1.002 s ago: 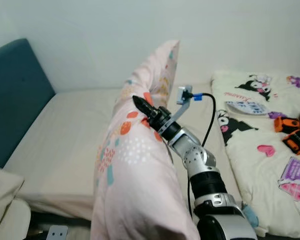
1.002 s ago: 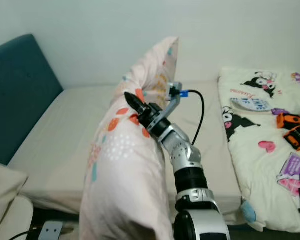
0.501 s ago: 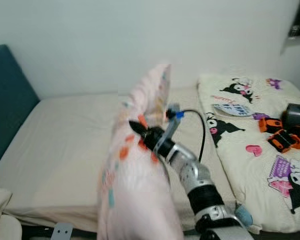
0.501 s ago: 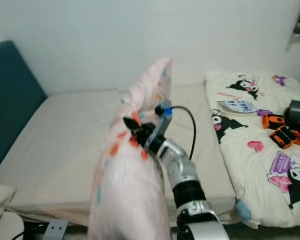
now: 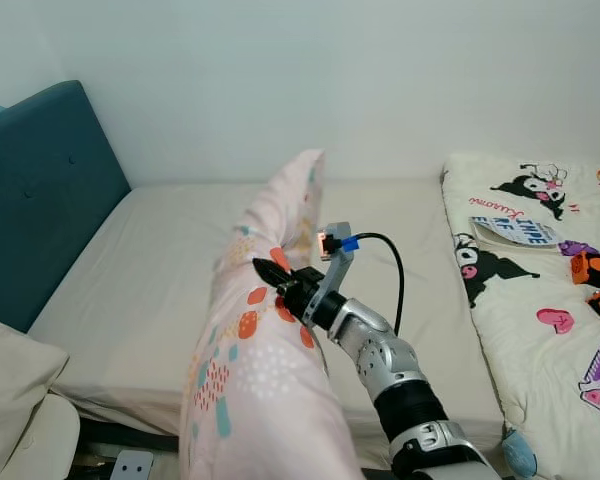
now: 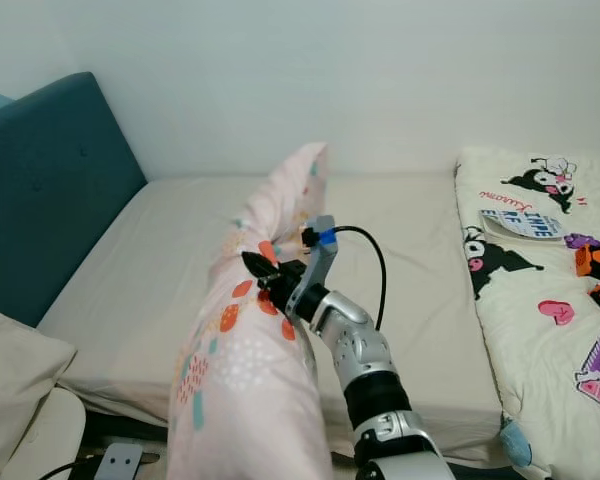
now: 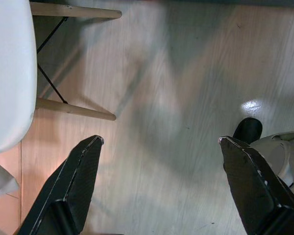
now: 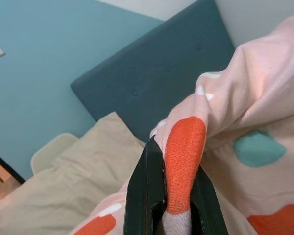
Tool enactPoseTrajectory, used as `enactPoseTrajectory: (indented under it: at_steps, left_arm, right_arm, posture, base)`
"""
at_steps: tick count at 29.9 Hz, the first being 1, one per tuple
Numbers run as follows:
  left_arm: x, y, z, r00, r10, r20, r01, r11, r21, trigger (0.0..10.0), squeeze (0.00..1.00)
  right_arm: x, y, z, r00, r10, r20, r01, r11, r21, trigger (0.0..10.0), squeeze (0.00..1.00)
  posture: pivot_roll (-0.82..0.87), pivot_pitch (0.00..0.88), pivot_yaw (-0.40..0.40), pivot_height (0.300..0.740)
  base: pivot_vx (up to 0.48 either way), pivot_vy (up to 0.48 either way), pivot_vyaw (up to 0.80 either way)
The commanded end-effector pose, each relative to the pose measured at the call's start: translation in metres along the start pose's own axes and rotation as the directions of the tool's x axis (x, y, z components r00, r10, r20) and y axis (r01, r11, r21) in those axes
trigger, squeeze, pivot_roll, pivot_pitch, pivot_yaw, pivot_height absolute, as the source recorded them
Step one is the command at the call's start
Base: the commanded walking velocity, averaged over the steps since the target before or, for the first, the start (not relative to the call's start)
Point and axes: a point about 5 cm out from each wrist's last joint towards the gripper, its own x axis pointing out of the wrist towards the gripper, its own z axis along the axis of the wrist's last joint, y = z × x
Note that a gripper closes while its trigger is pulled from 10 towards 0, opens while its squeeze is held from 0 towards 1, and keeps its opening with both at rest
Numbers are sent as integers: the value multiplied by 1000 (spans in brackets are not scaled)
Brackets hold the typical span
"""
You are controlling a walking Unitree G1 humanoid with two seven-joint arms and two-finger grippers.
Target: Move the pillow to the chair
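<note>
The pink patterned pillow (image 5: pixel 265 340) is held up over the bed (image 5: pixel 150 270), a fold pinched in the right gripper (image 5: pixel 263 270). The left gripper (image 7: pixel 159 142) is spread above the floor. The carry is judged underway; next, the white chair (image 5: pixel 35 445) must be faced.

The scene is viewed from head height by two eye cameras, angled forward and down across a bed (image 5: pixel 150 260) toward a wall, and nearly the same area is shared by both. The floor (image 7: pixel 176 98) is looked straight down upon from the left wrist camera. From the right wrist camera, pink fabric (image 8: pixel 245 112) is seen very close, with a teal headboard (image 8: pixel 152 68) behind.
</note>
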Motion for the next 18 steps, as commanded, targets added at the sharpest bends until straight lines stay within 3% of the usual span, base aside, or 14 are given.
enactPoseTrajectory:
  at_steps: [1, 10, 13, 18]
  left_arm:
    - [-1, 2, -8, 999, 1, -36, 0, 1000, 8, 10000, 0]
    - [-2, 1, -13, 999, -4, -53, 5, 1000, 15, 10000, 0]
    - [-2, -1, -15, 998, -14, -61, 15, 1000, 23, 10000, 0]
    - [-3, -2, -17, 998, 2, -61, -1, 1000, 22, 10000, 0]
  right_arm:
    - [10, 11, 9, 998, 43, 46, -40, 998, -57, 10000, 0]
    - [6, 6, 4, 1000, 14, 9, -13, 995, -96, 10000, 0]
    - [5, 7, 1, 1000, 18, -2, -19, 994, -104, 10000, 0]
    - [6, 8, -1, 1000, 20, -7, -21, 994, -111, 10000, 0]
  posture:
    - [-121, 22, 74, 740]
    - [-126, 26, 76, 740]
    - [-126, 29, 78, 740]
    - [-126, 31, 82, 740]
  base:
    - [0, 0, 800]
    - [0, 0, 800]
    - [0, -480, 800]
    - [0, 0, 800]
